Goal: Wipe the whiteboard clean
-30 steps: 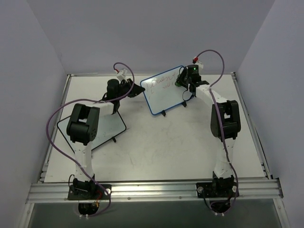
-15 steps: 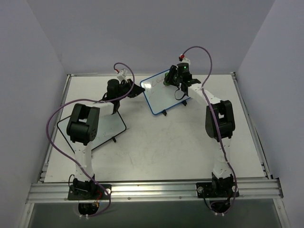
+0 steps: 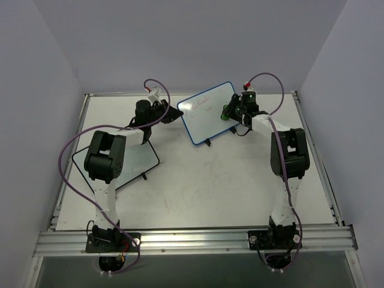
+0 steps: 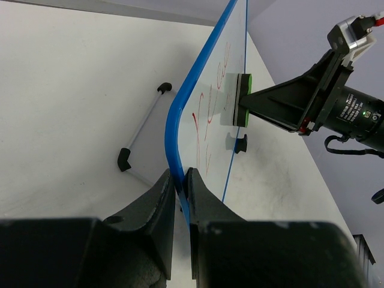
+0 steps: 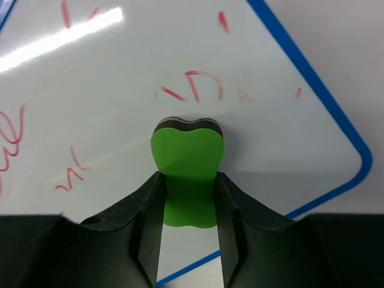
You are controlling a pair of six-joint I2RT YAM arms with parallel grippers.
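Observation:
The blue-framed whiteboard [image 3: 207, 113] stands tilted at the back middle of the table, with red marks on its face. My left gripper [image 3: 177, 113] is shut on its left blue edge [image 4: 174, 129]. My right gripper [image 3: 228, 111] is shut on a green eraser [image 5: 186, 171] and presses it against the board's right part. In the left wrist view the eraser [image 4: 239, 100] lies flat on the board face [image 4: 207, 120]. In the right wrist view red strokes remain around the eraser on the board [image 5: 108, 90].
A black-framed whiteboard [image 3: 141, 161] leans at the left of the table under my left arm. The blue board's black foot [image 3: 207, 143] rests on the table. The table's raised rails [image 3: 315, 156] run along its sides.
My right gripper swept the eraser left across the board, then back to the right side. Some red writing has gone. The left gripper has kept its hold.

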